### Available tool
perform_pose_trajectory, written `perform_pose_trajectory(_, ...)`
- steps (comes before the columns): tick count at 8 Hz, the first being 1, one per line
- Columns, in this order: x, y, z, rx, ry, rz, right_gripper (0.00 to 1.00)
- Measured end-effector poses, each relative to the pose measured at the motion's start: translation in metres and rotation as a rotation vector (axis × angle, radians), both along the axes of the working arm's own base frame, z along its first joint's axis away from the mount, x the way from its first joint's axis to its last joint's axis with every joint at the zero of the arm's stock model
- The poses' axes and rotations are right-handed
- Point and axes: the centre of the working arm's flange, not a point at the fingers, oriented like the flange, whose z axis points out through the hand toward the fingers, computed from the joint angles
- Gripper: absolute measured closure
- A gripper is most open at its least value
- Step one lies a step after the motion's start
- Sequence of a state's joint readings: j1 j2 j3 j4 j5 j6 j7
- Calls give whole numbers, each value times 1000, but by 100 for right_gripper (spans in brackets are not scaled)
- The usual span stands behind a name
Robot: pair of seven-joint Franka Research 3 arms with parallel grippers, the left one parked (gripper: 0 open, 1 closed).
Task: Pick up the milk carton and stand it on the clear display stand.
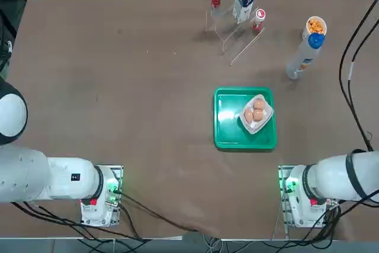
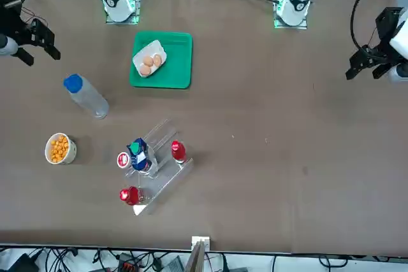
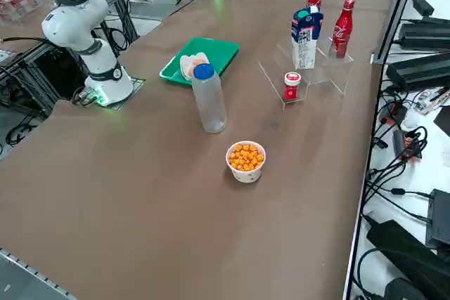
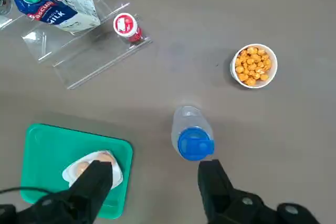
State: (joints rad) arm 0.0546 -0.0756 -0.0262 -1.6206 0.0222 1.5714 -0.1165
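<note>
1. Milk carton [image 3: 304, 37] stands upright on the clear stand [image 3: 275, 72], between two red bottles [image 3: 342, 28] and beside a small red-capped jar [image 3: 292, 85].
2. Green tray [image 1: 228, 134] holds a white dish [image 1: 265, 120] with three eggs [image 1: 254, 111].
3. White cup [image 2: 69, 151] is full of orange snacks [image 2: 58, 148].
4. Blue-capped bottle [image 4: 192, 134] stands on the table [image 1: 118, 87].
5. Right claw [image 4: 155, 182] is released, empty, raised above tray and bottle.

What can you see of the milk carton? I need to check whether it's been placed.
The milk carton is a small rectangular carton, dark blue and white, with a green round cap on top and "milk" printed on its side. It stands upright on the clear display stand, among small red bottles. Nothing grips it.
</note>
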Motion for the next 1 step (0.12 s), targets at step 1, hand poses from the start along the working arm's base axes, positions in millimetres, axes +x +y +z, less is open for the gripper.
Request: perform_pose_trajectory(1,0,0,0,0,-3,-2,0)
